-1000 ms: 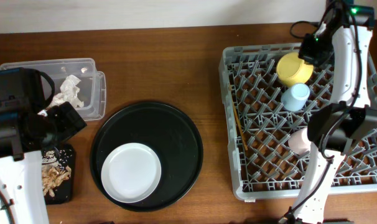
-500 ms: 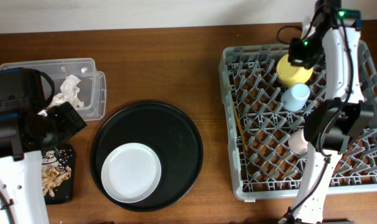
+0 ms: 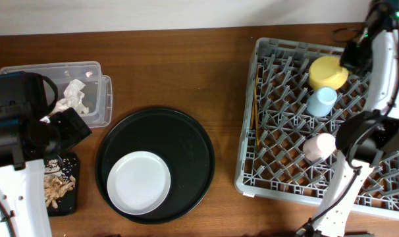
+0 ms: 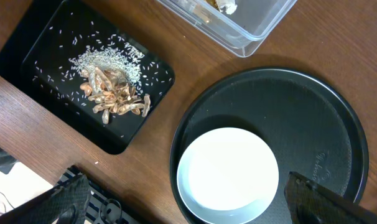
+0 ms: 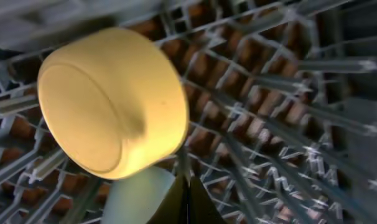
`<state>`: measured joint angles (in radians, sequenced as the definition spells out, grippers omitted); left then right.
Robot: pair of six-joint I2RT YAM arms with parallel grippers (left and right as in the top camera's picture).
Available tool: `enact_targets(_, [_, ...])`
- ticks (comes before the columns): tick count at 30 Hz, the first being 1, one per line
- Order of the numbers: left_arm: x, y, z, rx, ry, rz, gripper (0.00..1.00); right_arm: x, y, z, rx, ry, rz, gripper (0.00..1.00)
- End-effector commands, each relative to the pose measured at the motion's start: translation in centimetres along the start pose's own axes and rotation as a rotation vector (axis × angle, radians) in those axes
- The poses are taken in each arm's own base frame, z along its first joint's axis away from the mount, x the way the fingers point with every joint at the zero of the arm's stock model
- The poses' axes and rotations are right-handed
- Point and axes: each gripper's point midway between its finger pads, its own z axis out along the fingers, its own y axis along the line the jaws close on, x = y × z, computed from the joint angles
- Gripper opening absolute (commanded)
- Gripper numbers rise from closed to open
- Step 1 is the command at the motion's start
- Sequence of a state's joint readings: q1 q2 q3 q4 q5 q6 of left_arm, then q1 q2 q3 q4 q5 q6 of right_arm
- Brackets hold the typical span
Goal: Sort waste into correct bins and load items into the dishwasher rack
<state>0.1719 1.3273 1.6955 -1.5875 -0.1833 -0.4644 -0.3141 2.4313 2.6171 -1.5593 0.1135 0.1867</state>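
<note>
The grey dishwasher rack (image 3: 278, 164) lies askew at the right. It holds the yellow bowl (image 3: 328, 71), light-blue cup (image 3: 321, 100), pink cup (image 3: 319, 146) and the chopsticks (image 3: 255, 108). My right gripper (image 3: 355, 55) is at the rack's far right by the bowl. In the right wrist view the right gripper (image 5: 188, 186) is shut, its tips among the pegs under the yellow bowl (image 5: 107, 99) and beside the blue cup (image 5: 135, 196). The pale plate (image 3: 139, 182) lies on the round black tray (image 3: 186, 131). My left gripper (image 4: 190, 195) hangs wide open above the small black tray.
The clear tub (image 3: 97, 99) at the far left holds the crumpled napkin (image 3: 72, 97). The small black tray (image 4: 39, 81) in front of it carries brown scraps and rice (image 4: 114, 93). My left arm (image 3: 22, 131) hangs over these two bins.
The rack has slid to the right and turned a little, its contents with it. My right arm moved right alongside it. The left arm has stayed still.
</note>
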Motion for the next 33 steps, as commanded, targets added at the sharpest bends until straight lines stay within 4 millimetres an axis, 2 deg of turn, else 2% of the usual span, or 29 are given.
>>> enact_targets(1, [-0.1,0.2,-0.6,0.011,-0.018,-0.019,0.99,-0.6,0.3,-2.8,0.01,-0.064,-0.027,0.04])
enact_targets(5, [-0.1,0.2,-0.6,0.011,-0.018,-0.019,0.99,-0.3,1.4,-2.6,-0.049,-0.046,-0.036,0.05])
enact_targets(8, [-0.1,0.2,-0.6,0.011,-0.018,-0.019,0.99,0.0,2.6,-1.9,-0.115,-0.025,-0.105,0.04])
enact_targets(11, [-0.1,0.2,-0.6,0.011,-0.018,-0.019,0.99,0.3,3.1,-0.3,-0.13,0.005,-0.146,0.04])
enact_targets(14, [-0.1,0.2,-0.6,0.011,-0.018,-0.019,0.99,0.6,3.1,2.1,-0.114,0.04,-0.147,0.04])
enact_targets(16, [-0.1,0.2,-0.6,0.011,-0.018,-0.019,0.99,0.9,2.6,3.7,-0.076,0.059,-0.149,0.04])
enact_targets(18, [-0.1,0.2,-0.6,0.011,-0.018,-0.019,0.99,1.1,0.8,4.8,0.036,0.07,-0.095,0.04])
enact_targets(21, [-0.1,0.2,-0.6,0.011,-0.018,-0.019,0.99,1.1,-1.7,4.7,0.185,0.063,-0.027,0.04])
enact_targets(24, [-0.1,0.2,-0.6,0.011,-0.018,-0.019,0.99,1.0,-2.5,3.4,0.224,0.045,-0.003,0.04])
enact_targets(27, [-0.1,0.2,-0.6,0.011,-0.018,-0.019,0.99,0.4,-1.3,0.8,0.145,0.001,0.006,0.04])
enact_targets(29, [-0.1,0.2,-0.6,0.011,-0.018,-0.019,0.99,0.0,1.2,-2.0,0.004,-0.05,-0.004,0.04])
enact_targets(31, [-0.1,0.2,-0.6,0.011,-0.018,-0.019,0.99,0.1,5.2,-5.8,-0.193,-0.103,-0.078,0.04])
enact_targets(33, [-0.1,0.2,-0.6,0.011,-0.018,-0.019,0.99,1.4,9.5,-9.4,-0.38,-0.132,-0.18,0.04])
